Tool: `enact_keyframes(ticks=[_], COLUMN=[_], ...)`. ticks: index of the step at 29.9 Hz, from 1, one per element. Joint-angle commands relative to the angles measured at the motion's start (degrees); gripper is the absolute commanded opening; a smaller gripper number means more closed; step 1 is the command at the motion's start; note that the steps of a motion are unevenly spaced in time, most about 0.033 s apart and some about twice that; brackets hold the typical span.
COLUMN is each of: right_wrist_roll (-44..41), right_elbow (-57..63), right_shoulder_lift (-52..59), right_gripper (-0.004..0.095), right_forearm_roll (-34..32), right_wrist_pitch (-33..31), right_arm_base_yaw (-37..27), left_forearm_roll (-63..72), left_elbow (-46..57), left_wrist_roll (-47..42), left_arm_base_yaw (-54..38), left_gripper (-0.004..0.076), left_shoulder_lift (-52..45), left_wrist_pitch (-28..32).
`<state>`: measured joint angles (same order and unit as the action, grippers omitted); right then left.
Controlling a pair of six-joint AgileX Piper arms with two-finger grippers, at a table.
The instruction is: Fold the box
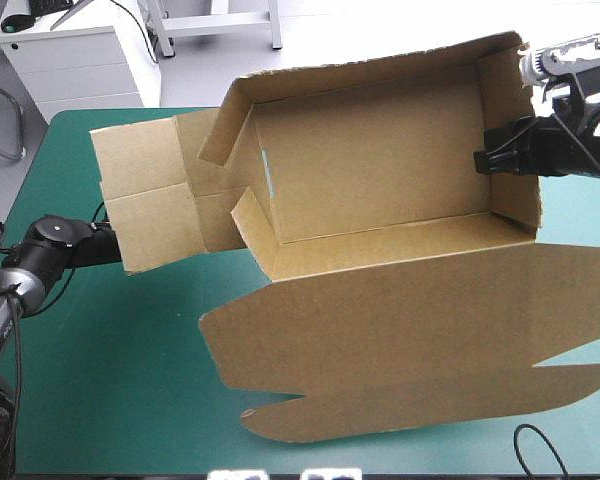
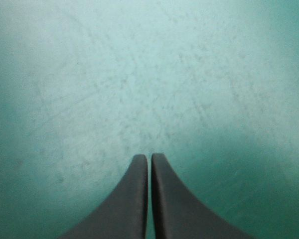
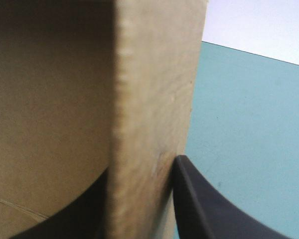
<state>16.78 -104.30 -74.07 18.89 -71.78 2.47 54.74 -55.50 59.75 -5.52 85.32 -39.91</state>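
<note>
Bare teal-green cover [image 1: 90,390] left of raised-walled box [image 1: 380,170]

This looks like a robot lab with an office corner. A black robot arm [image 1: 55,240] reaches over a table with a teal-green cover [image 1: 110,380]. Behind the table, a white cabinet with drawers [image 1: 70,65] stands on a grey floor [image 1: 195,60], with a keyboard [image 1: 52,5] on top.
</note>
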Motion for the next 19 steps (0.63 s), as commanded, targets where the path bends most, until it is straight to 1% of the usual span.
enact_keyframes(ticks=[1,4,6,10,12,17,19], right_wrist_roll=[0.1,0.7,1.1,1.1,1.1,1.1,1.1], right_elbow=[0.3,1.4,1.9,2.3,2.3,2.3,2.3], right_shoulder_lift=[1.3,1.3,1.3,1.2,1.2,1.2,1.1], right_gripper=[-0.002,-0.0019,-0.0019,-0.0019,-0.0019,-0.0019,-0.0019], right_forearm_roll=[2.6,2.6,2.6,2.1,2.1,1.0,0.9], right_wrist_pitch=[0.3,0.3,0.3,0.3,0.3,0.4,0.7], right_arm_base_yaw=[-0.4,-0.4,-0.4,-0.4,-0.4,-0.4,-0.4], left_forearm_roll=[9.9,13.3,14.9,18.8,20.6,22.1,23.9], left_elbow=[-2.3,-4.5,-6.5,-9.8,-11.3,-14.0,-14.8], left_wrist_roll=[4.3,5.2,5.2,5.2,5.2,4.9,4.3], left_arm_base_yaw=[0.1,0.1,0.1,0.1,0.1,0.1,0.1], left_gripper=[0.0012,0.0012,0.0012,0.0012,0.0012,0.0012,0.0012], left_shoulder_lift=[-1.8,-1.8,-1.8,-1.8,-1.8,-1.8,-1.8], left_wrist_pitch=[-0.5,-3.5,-6.8,-14.9,-20.0,-31.3,-34.3])
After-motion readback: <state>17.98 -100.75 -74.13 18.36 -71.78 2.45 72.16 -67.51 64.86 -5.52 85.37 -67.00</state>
